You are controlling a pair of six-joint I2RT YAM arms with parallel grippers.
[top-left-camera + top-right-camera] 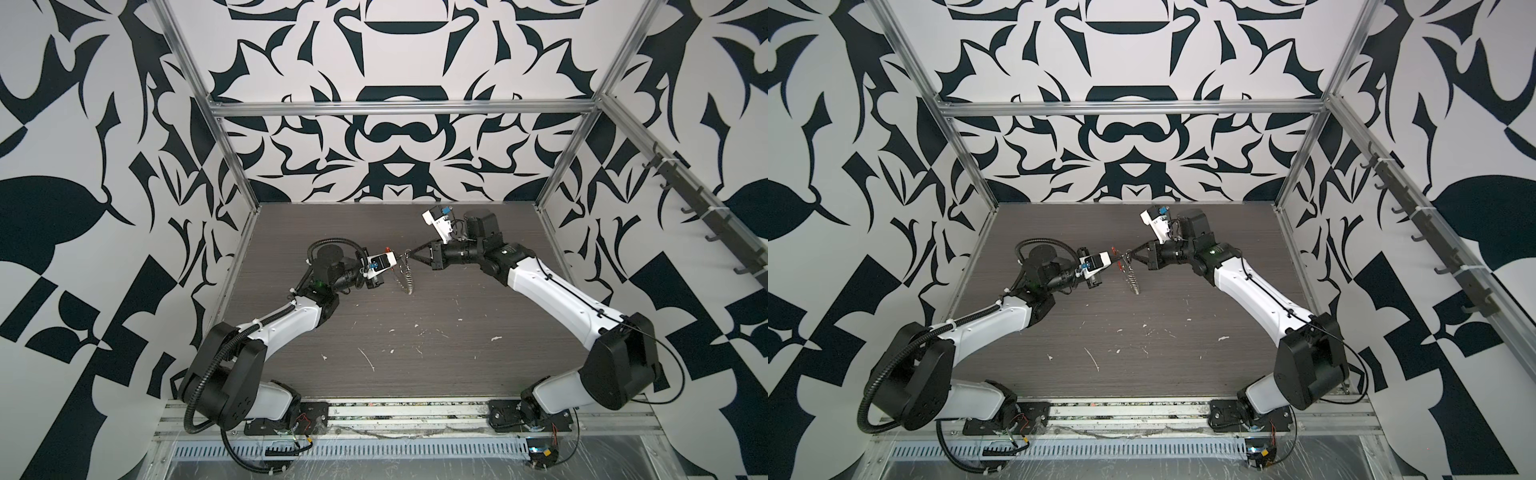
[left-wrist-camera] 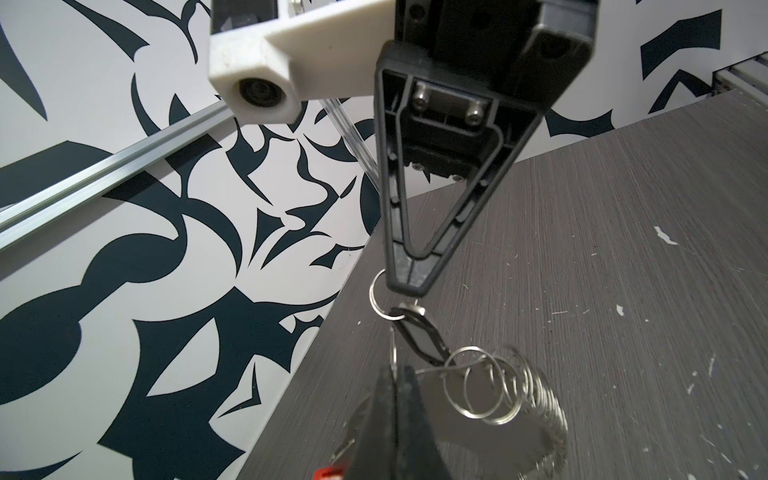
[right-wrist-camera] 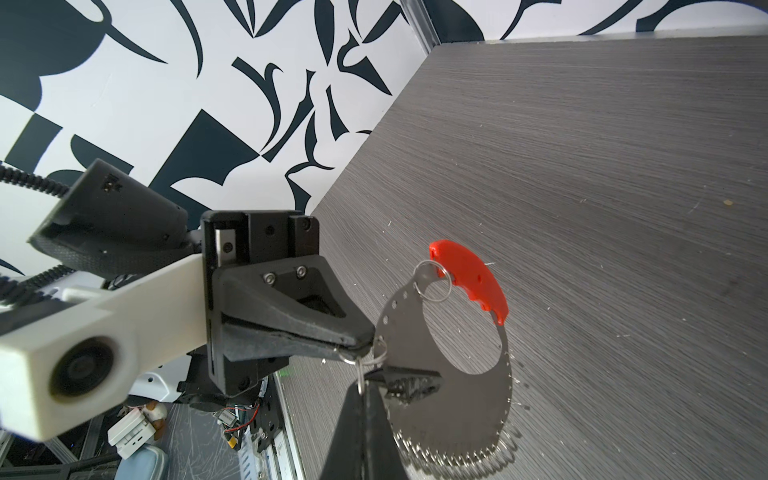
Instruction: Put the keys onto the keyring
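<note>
Left gripper (image 2: 395, 376) is closest to the lens in the left wrist view. It is blurred, with its jaws together on a thin wire ring seen edge-on, apparently part of the keyring (image 2: 542, 405). The right gripper (image 2: 409, 283) faces it, pinched closed on the small ring at the head of the black fob (image 2: 419, 338). The fob hangs just under that tip. The keyring's stack of wire rings fans out beside it, clear of the table (image 2: 623, 208).

Right wrist view: same pinch from the other side. The keyring shows as a flat metal crescent with a red section (image 3: 469, 282) and a split ring (image 3: 432, 282) at the red end. The fob overlaps the crescent next to both tips.

Both top views: the two tips nearly touch over mid-table, and the keyring (image 1: 406, 280) (image 1: 1133, 279) dangles below them in the air.

Progress, judged: fob and keyring are both off the table and held together, so pickup and lining up look done. Cannot tell whether the fob's ring is threaded on, because the wires overlap. If it isn't, threading and release are left.

Count: 1 fob, 1 keyring, 1 red section, 1 split ring, 2 grippers. The stacked wire rings are too many and too blurred to count.
</note>
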